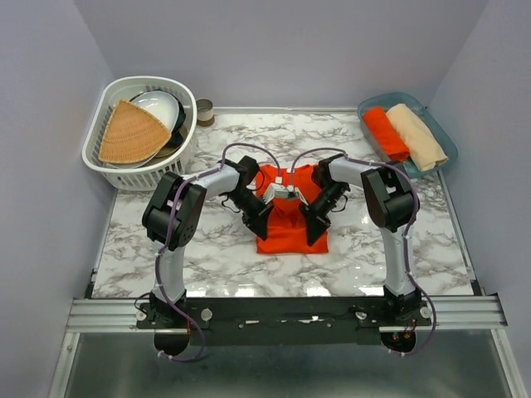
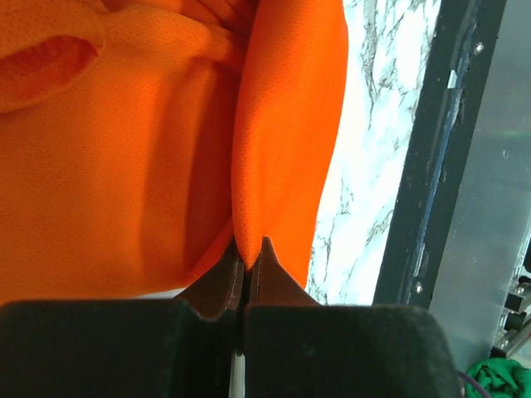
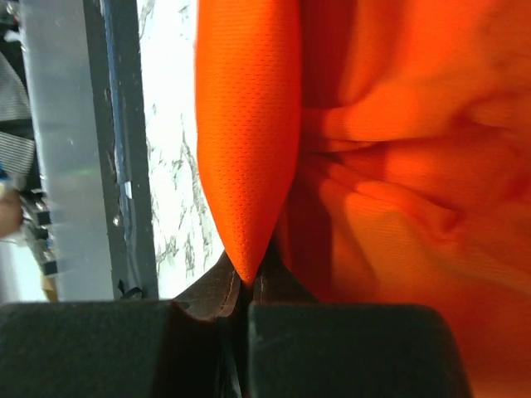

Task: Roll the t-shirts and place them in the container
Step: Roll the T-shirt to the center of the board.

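A white marble-patterned table (image 1: 207, 257) is seen. A white plastic basket (image 1: 149, 177) is set at its far left corner, a small can (image 1: 204, 110) just beside it, a teal tray (image 1: 449, 146) at the far right, and an orange-red t-shirt (image 1: 290, 236) mid-table.

My top camera looks down from above and behind the arm bases, taking in the whole table (image 1: 166, 249); both wrist cameras sit very close to the t-shirt (image 1: 290, 238), facing it from opposite sides; all three share it
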`<action>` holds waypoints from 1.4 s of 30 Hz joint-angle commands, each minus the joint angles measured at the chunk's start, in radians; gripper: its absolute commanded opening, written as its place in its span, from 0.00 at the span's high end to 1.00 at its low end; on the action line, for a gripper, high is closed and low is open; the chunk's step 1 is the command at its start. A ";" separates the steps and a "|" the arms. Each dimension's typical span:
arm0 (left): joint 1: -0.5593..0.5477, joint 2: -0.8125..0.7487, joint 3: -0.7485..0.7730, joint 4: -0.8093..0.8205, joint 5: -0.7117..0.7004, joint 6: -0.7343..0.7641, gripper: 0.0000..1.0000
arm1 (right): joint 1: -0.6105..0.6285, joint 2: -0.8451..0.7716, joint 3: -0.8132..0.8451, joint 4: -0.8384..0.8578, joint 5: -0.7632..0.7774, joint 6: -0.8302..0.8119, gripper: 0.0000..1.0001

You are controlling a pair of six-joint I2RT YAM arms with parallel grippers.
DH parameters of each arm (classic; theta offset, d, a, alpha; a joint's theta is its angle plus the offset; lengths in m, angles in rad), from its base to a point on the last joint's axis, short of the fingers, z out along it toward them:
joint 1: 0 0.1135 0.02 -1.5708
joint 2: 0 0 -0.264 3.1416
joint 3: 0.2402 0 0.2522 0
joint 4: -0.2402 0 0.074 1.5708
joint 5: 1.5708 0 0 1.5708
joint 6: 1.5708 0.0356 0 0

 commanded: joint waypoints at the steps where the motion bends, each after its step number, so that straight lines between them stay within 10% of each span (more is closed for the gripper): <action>1: -0.013 0.028 0.022 -0.051 -0.094 0.029 1.00 | -0.009 0.086 0.070 -0.115 0.061 0.062 0.98; 6: -0.010 0.000 -0.012 -0.023 -0.150 0.028 0.90 | -0.009 0.155 0.107 -0.152 0.082 0.067 0.98; 18: -0.033 -0.518 -0.303 0.213 -0.241 0.138 0.26 | -0.010 0.313 0.260 -0.228 0.105 0.206 0.97; 27: -0.296 -0.650 -0.530 0.579 -0.486 0.071 0.25 | -0.009 0.342 0.285 -0.228 0.115 0.261 0.96; 42: -0.338 -0.553 -0.527 0.623 -0.554 0.089 0.25 | -0.009 0.345 0.283 -0.228 0.110 0.258 0.96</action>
